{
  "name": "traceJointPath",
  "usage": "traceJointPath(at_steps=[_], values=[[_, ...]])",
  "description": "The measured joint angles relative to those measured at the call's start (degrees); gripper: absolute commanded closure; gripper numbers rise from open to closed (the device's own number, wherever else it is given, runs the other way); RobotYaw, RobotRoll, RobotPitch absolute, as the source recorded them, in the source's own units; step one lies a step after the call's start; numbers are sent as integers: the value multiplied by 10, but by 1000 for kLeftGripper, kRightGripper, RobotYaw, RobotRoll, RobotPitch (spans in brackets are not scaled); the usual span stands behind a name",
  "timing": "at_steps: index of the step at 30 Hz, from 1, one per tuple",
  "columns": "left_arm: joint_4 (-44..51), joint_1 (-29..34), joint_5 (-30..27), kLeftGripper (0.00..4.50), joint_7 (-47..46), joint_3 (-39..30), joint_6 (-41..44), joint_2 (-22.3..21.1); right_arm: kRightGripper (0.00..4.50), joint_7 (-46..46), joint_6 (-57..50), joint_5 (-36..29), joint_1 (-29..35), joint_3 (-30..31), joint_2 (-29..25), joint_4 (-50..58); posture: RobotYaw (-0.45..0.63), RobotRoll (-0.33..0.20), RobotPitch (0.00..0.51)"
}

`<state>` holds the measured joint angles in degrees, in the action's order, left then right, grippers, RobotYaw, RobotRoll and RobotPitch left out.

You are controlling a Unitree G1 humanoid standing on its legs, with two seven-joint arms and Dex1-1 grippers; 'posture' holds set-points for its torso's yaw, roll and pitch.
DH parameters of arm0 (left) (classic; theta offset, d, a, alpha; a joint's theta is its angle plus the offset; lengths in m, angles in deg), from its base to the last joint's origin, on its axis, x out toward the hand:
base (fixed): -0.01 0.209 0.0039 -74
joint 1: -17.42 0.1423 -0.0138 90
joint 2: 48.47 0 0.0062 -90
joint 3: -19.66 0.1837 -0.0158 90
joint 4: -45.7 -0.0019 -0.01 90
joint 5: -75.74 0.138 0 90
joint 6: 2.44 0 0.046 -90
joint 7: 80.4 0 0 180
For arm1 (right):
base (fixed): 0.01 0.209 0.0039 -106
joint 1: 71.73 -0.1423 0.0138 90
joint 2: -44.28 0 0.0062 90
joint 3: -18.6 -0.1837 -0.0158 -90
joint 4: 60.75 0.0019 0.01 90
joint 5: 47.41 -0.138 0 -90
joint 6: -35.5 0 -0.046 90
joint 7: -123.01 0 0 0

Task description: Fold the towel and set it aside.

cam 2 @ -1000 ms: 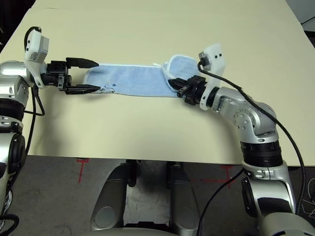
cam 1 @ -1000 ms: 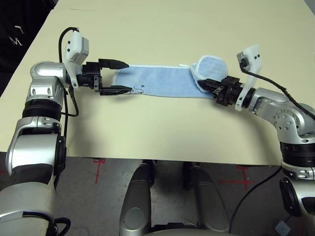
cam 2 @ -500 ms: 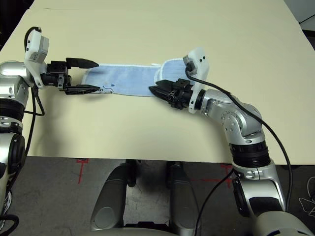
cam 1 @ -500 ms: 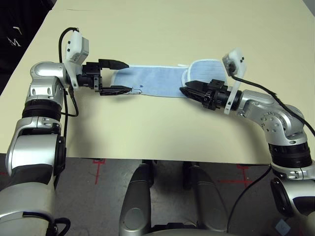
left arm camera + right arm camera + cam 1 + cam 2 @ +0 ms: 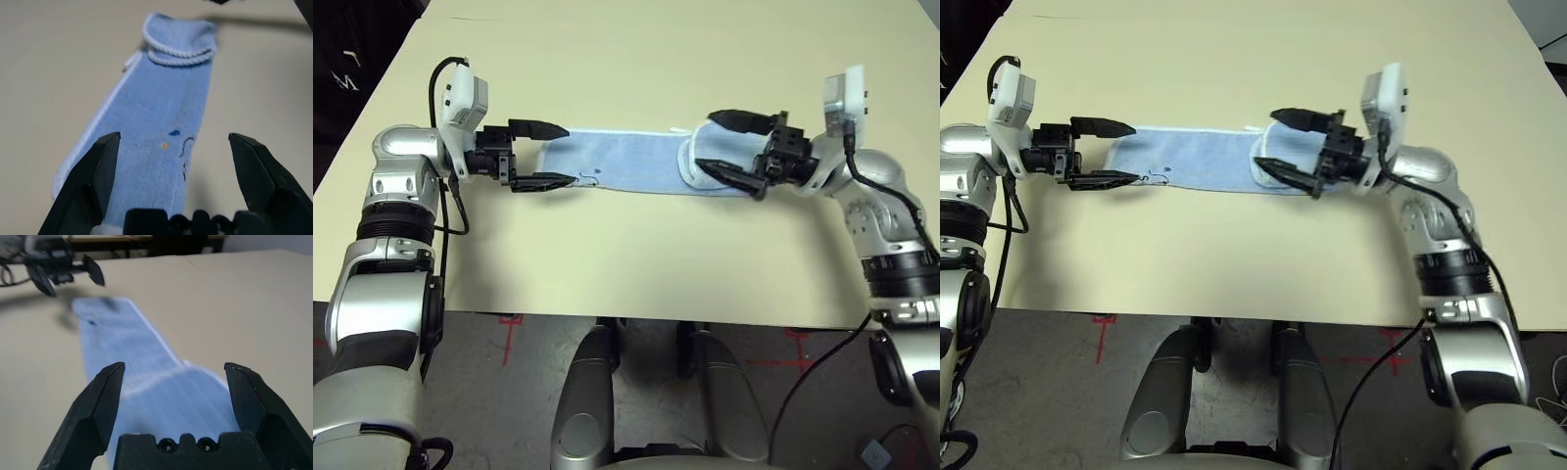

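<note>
The towel (image 5: 636, 162) lies mid-table, its right end folded inward. Both the left gripper (image 5: 558, 155) and right gripper (image 5: 720, 147) stand wide, empty. Press that fold flat (gently, lest it spring back) before folding the left end over.

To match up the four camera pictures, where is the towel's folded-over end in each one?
Left eye view: right of centre, by the right gripper.
Right eye view: slightly right of centre, the folded-over end.
Left wrist view: near the top.
Right wrist view: lower middle, between the open fingers.
Shared landmark: the towel's long flat strip.
</note>
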<state>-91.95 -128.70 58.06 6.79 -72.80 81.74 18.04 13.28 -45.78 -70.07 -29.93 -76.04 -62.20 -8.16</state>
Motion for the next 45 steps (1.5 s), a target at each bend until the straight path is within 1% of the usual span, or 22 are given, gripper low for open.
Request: traceJointPath(at_steps=[2, 5, 6, 10, 13, 18, 21, 24, 31, 35, 38, 42, 45], values=[[37, 22, -13, 0, -22, -10, 28, 11, 1387, 21, 37, 13, -25, 0, 1, -62, 82, 0, 339], [79, 44, -17, 0, -30, -15, 47, 11, 2486, 55, 78, 25, -48, -2, -3, -127, 97, 0, 341], [85, 47, -18, 0, -31, -16, 50, 11, 2916, 62, 83, 26, -52, -3, -4, -140, 97, 0, 341], [89, 48, -18, 0, -27, -16, 53, 7, 4405, 82, 97, 35, -72, -6, -1, -190, 100, 0, 340], [89, 46, -17, 0, -23, -16, 53, 6, 4461, 88, 104, 39, -84, -7, 15, -203, 101, 0, 338], [85, 29, -14, 0, -16, -15, 52, 6, 4461, 85, 122, 55, -94, -5, 70, -225, 133, 0, 337], [85, 26, -13, 0, -12, -14, 52, 5, 4461, 66, 131, 71, -102, -4, 104, -251, 143, 0, 337], [87, 27, -13, 0, -8, -13, 54, 5, 4461, 49, 134, 90, -102, 0, 123, -274, 152, 0, 337], [91, 27, -13, 0, -14, -15, 73, 3, 4461, 30, 117, 115, -105, 0, 110, -282, 149, 0, 333], [93, 27, -13, 0, -13, -15, 73, 1, 4461, 49, 104, 109, -106, -8, 99, -279, 136, 0, 331], [93, 27, -13, 0, -13, -15, 73, 0, 4461, 49, 80, 90, -122, -30, 99, -275, 126, 0, 331], [93, 27, -13, 0, -13, -15, 72, 1, 4461, 4, 65, 76, -162, -50, 103, -266, 128, 0, 332], [93, 27, -13, 0, -13, -14, 71, 2, 4461, -51, 58, 78, -165, -52, 119, -270, 135, 0, 337]])
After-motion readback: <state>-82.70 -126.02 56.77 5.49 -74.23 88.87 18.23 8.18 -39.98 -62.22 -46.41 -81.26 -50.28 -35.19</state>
